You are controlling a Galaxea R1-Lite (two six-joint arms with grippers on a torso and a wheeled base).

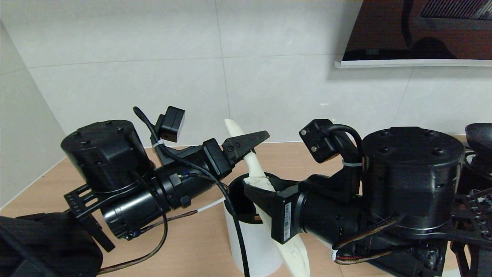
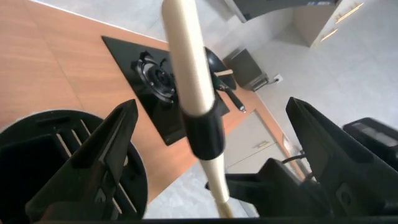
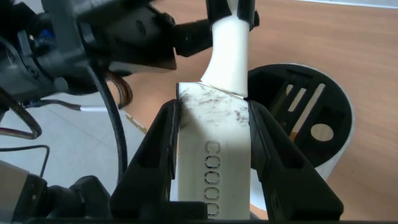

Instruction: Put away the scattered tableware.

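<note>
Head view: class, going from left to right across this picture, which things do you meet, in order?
left arm's wrist camera → white utensil holder → right arm's wrist camera → dark range hood. The cream knife overlaps the holder, so it is left out.

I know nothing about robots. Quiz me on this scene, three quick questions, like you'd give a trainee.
1. True or false: the right gripper is shut on the cream knife.
2. Which container stands by the knife? A) white utensil holder B) red bowl C) glass jar
3. Fill in: the left gripper is ___, not clamping the knife's handle.
Key: 1 true; 2 A; 3 open.
</note>
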